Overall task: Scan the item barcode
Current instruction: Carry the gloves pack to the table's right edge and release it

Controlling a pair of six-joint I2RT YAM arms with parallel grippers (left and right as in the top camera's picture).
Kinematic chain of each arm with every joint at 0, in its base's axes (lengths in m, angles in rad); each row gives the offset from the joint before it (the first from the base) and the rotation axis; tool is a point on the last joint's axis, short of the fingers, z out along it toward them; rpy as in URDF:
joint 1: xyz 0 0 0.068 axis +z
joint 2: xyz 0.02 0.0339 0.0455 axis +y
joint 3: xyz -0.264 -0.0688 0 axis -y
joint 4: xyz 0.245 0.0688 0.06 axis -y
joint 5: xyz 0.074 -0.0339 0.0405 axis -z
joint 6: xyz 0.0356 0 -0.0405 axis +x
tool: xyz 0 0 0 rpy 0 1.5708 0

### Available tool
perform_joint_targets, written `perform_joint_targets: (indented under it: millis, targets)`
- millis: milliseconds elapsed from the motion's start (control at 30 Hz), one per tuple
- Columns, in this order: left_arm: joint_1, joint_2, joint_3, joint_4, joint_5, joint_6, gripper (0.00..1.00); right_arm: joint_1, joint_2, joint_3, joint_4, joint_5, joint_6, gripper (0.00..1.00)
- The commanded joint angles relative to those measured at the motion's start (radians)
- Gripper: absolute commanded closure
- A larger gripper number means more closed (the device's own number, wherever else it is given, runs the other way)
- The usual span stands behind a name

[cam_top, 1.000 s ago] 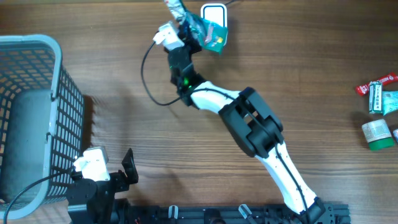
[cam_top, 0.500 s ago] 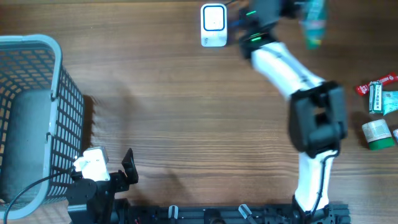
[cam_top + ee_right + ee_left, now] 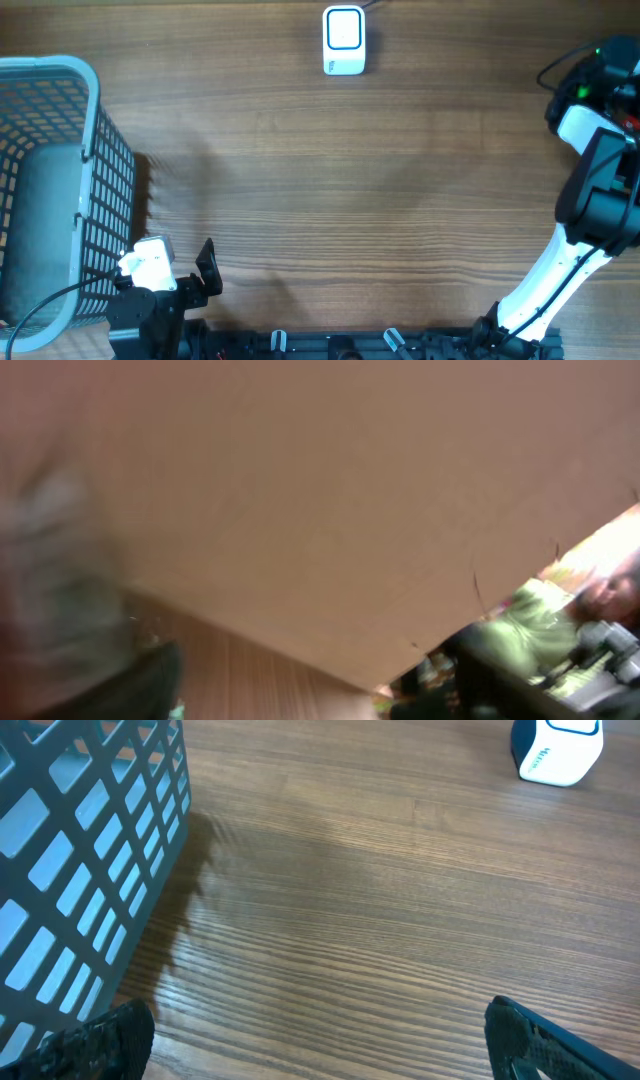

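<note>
**A:** Where is the right arm (image 3: 590, 195) now?
**B:** At the table's right side. A second ago it held a green packet over the scanner (image 3: 344, 40) at the far edge.
**A:** And the packet?
**B:** I can't find it. The wrist view is all blur, but the right gripper is opening.
**A:** The left gripper (image 3: 315, 1020)?
**B:** Jaws spread wide beside the basket (image 3: 95, 130), unmoved.

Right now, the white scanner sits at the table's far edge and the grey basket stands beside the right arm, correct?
No. The overhead view shows the grey basket beside the left arm. The white scanner does sit at the far edge of the table.
</note>
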Motion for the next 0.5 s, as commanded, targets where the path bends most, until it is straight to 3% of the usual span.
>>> perform_joint_targets:
  millis: [0, 100, 367, 467]
  targets:
    - [0.002, -0.007, -0.005, 0.003, 0.008, -0.002, 0.0, 0.036, -0.009, 0.05, 0.28, 0.031, -0.193, 0.05]
    - [0.002, -0.007, -0.005, 0.003, 0.008, -0.002, 0.0, 0.142, -0.076, 0.151, 0.485, 0.031, -0.388, 0.0]
    - [0.002, -0.007, -0.005, 0.003, 0.008, -0.002, 0.0, 0.611, -0.497, 0.253, 0.476, 0.013, -0.48, 0.0]
    - [0.002, -0.007, -0.005, 0.003, 0.008, -0.003, 0.0, 0.793, -0.667, 0.253, 0.346, -0.015, -0.591, 0.0]
